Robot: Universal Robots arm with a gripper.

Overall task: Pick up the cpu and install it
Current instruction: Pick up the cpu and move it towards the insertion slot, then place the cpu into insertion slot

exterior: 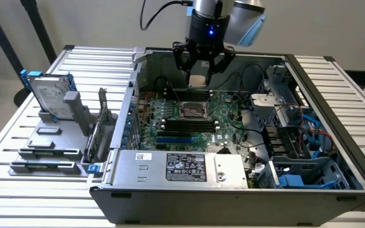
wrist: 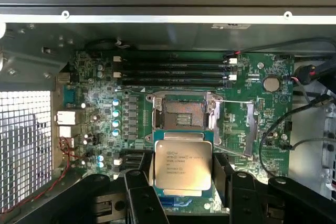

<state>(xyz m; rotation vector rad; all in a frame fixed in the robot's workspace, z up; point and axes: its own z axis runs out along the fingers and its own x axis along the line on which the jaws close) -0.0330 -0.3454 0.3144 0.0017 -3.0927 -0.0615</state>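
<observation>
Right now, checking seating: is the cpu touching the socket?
Apart. The exterior view shows the cpu held in the gripper, clearly above the open socket.

Several lines of dark print on the silver top of the cpu [wrist: 182,165], too fine to read, black label [exterior: 186,167] with white print and marks on the grey metal box [exterior: 227,171], illegible, small white sticker [exterior: 144,156] beside it, likewise unreadable

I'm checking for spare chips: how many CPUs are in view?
1. The cpu is clamped in the gripper, held over the motherboard near its open, empty socket. Others may be hidden elsewhere in the case.
</observation>
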